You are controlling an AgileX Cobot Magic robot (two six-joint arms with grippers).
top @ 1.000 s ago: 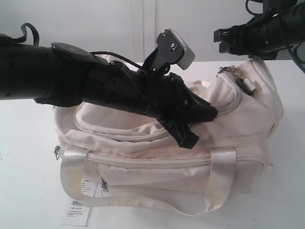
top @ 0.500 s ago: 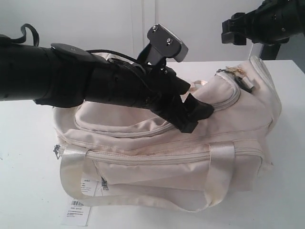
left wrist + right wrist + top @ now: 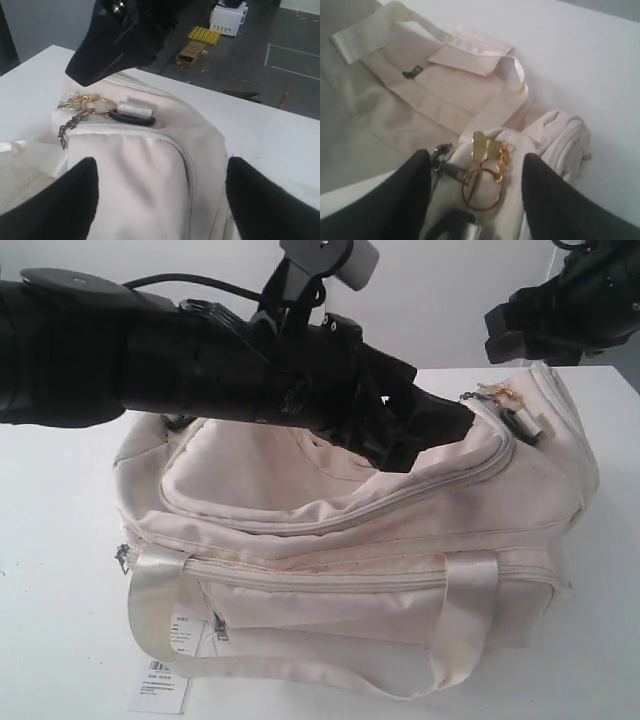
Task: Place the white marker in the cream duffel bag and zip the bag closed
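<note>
The cream duffel bag (image 3: 350, 570) lies on the white table with its curved top zipper looking closed. Its gold charm (image 3: 495, 392) and a silver-and-black pull (image 3: 525, 425) rest on the bag's right end. The white marker is out of view. My left gripper (image 3: 440, 425) hovers open just over the top flap (image 3: 145, 170), its fingers straddling the fabric without pinching it. My right gripper (image 3: 520, 335) hangs open above the right end. In the right wrist view the gold charm (image 3: 487, 147) lies below the gap between the right gripper's (image 3: 476, 160) fingers, untouched.
A white paper barcode tag (image 3: 160, 685) lies on the table (image 3: 60, 620) by the bag's front left corner. A strap handle (image 3: 465, 590) drapes down the bag's front. Beyond the table edge, a white box (image 3: 227, 15) and yellow pieces (image 3: 204, 34) sit on the floor.
My left arm has risen off the bag's top and shifted right. My right gripper has drifted right, over the zipper charm. The bag's right end has settled slightly.
</note>
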